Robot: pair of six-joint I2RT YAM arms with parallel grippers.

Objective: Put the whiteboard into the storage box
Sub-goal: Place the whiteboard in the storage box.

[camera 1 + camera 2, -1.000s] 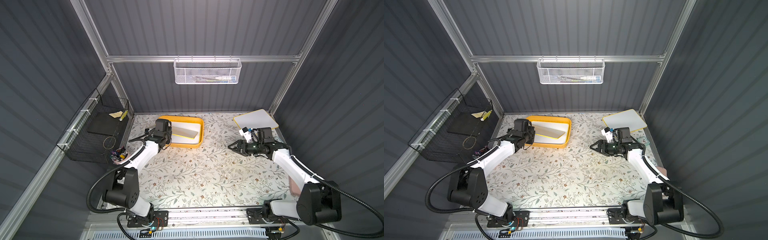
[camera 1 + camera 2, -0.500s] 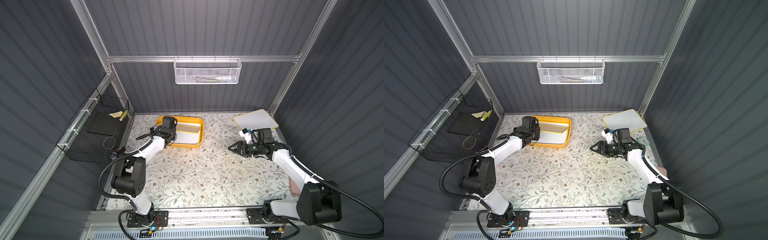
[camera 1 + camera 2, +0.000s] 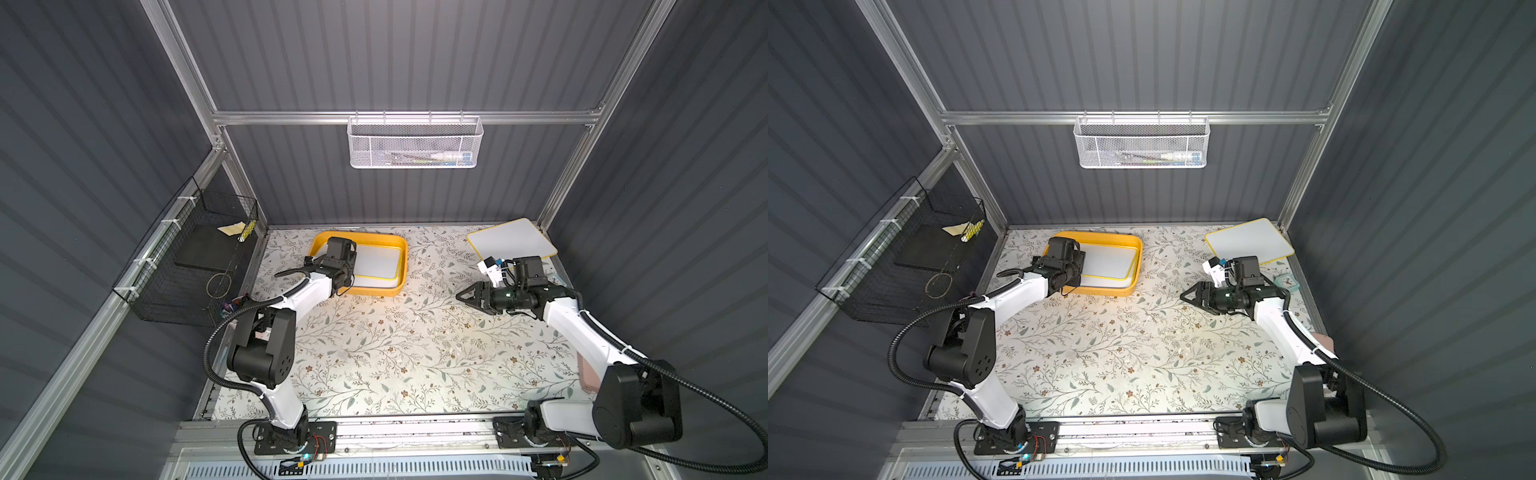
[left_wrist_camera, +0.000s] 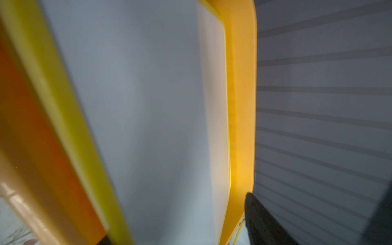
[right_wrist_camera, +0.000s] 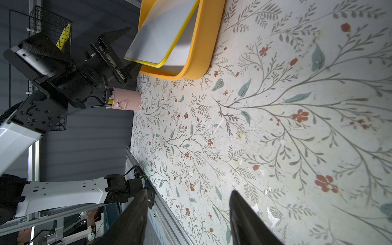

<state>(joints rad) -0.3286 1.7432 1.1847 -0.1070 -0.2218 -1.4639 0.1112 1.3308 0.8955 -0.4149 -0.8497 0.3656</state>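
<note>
The yellow-orange storage box stands at the back left of the table. A yellow-framed whiteboard rests in it, slightly tilted, over another white surface. My left gripper is at the box's left end, jaws spread wide on either side of the board's end. My right gripper hovers open and empty over the right side of the table. A second whiteboard lies at the back right corner.
A white mesh basket hangs on the back wall and a black wire basket on the left wall. A pink pen cup stands by the left arm. A small teal clock sits by the right wall.
The left gripper carried the tilted whiteboard further into the box, the board dropped nearly flat, and the jaws then opened off it. The right arm has barely moved.
</note>
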